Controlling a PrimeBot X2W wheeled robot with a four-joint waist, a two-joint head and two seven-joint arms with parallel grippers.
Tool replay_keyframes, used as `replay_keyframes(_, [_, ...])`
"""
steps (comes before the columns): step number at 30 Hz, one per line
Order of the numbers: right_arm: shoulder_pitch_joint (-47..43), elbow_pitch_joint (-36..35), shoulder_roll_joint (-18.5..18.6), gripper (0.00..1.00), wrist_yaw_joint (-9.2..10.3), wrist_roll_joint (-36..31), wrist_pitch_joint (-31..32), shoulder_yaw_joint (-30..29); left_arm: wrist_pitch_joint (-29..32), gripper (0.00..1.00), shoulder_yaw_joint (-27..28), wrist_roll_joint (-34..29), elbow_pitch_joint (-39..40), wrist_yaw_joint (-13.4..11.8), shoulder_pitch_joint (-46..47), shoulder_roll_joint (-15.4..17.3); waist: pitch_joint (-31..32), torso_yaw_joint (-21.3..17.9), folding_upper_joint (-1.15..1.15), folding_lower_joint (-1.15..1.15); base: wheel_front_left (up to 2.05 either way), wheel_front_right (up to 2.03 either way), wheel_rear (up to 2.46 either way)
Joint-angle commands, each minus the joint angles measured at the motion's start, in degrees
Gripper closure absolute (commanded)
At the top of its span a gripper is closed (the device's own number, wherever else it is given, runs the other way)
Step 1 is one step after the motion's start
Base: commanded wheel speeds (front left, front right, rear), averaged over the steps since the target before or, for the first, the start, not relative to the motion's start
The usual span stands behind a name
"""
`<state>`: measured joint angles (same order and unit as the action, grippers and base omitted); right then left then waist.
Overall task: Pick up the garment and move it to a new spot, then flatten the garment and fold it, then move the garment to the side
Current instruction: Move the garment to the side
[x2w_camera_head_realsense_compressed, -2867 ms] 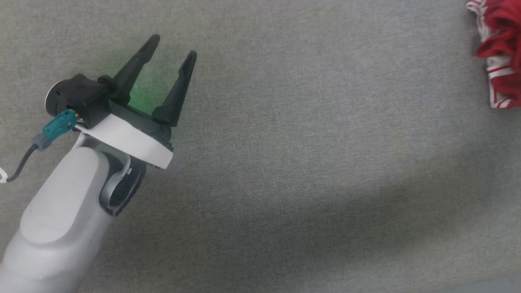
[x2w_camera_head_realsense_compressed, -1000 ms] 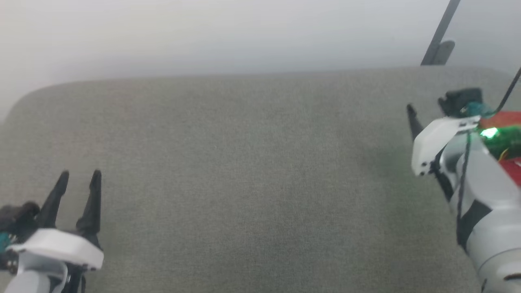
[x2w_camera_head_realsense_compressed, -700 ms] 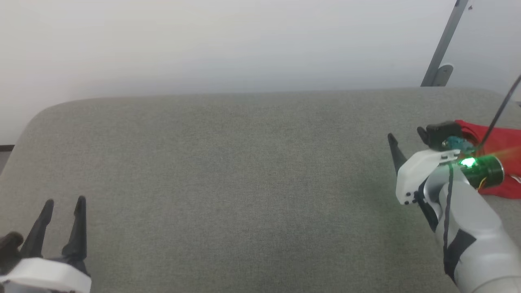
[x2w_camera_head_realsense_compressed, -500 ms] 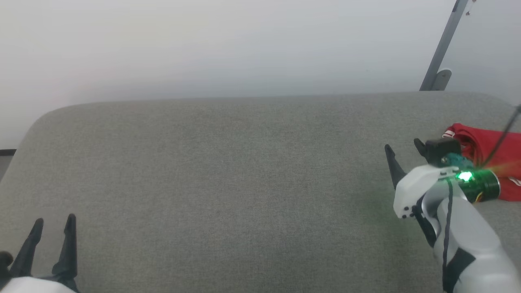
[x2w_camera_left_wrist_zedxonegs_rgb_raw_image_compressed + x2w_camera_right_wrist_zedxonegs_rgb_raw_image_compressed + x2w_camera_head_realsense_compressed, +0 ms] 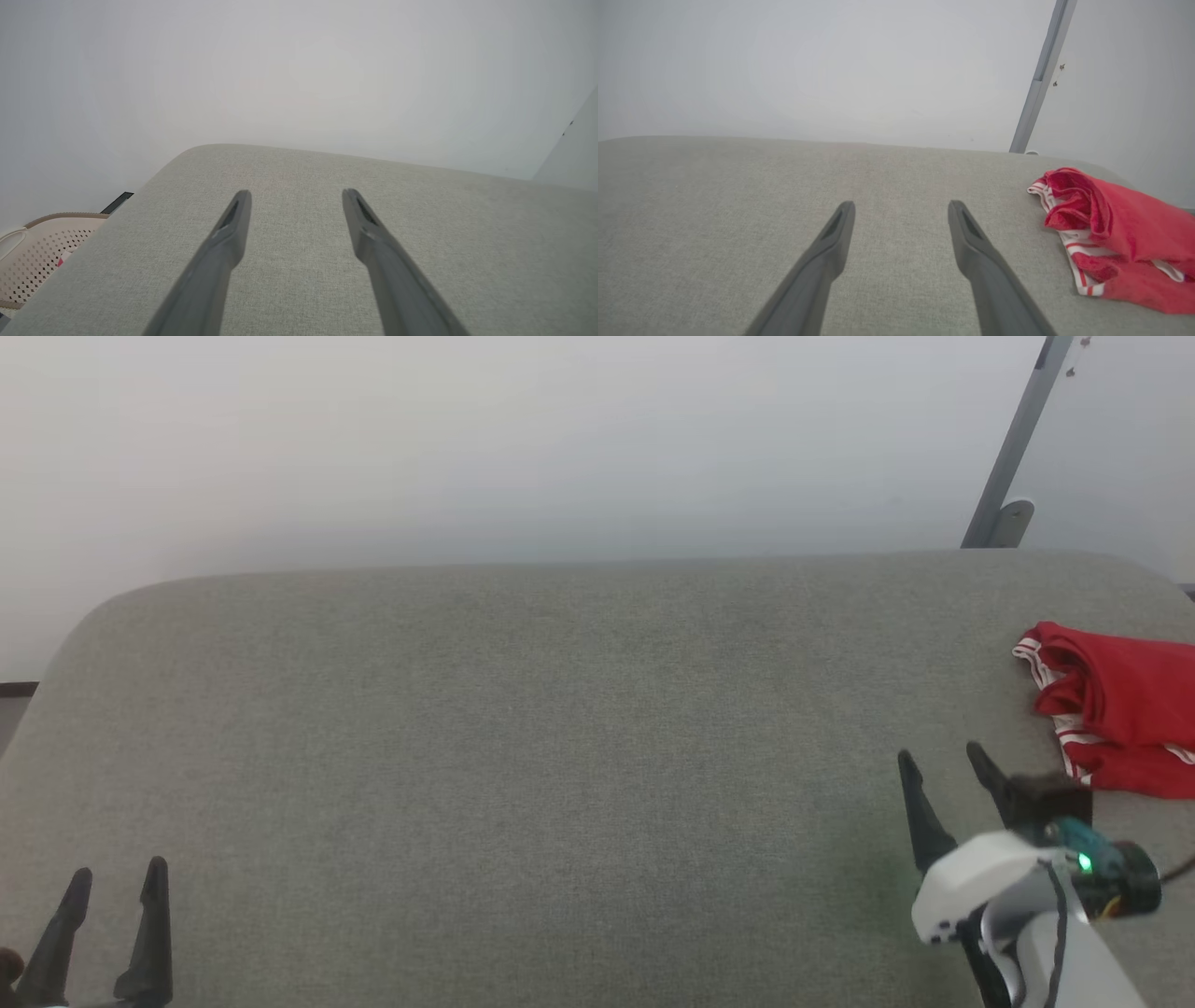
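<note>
even, soft, bright light; faint shadows, sharp focus, slight wide-angle stretch at wrist-view edges.

A: What runs off the frame in the head view?
B: The garment (image 5: 1120,709) passes the right edge, so its full spread cannot be told. The left gripper (image 5: 120,868) is cut by the bottom edge just below its fingers.
A: And the wrist views?
B: The garment is cut at the right edge there too. A perforated basket (image 5: 42,247) is cut at the left; the pink speck (image 5: 60,261) inside is too small to identify.
</note>
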<state>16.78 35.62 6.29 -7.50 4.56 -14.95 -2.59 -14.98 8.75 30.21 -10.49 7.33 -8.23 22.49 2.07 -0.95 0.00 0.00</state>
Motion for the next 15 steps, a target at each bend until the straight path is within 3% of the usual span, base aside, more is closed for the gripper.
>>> replay_keyframes(1, [-0.7,-0.5,-0.3,0.0,0.0,0.0,-0.2,-0.3,-0.2,0.0,0.2,-0.1,0.2,0.1,-0.5,-0.1,0.0,0.0,0.0,0.0,0.0,0.0,0.0])
replay_keyframes(15, [-10.0,-13.4,-3.0,0.0,0.0,-0.9,4.1,-3.4,-0.2,0.0,0.0,-0.2,1.3,0.2,-1.1,-0.4,-0.5,-0.7,0.0,0.0,0.0,0.0,0.0])
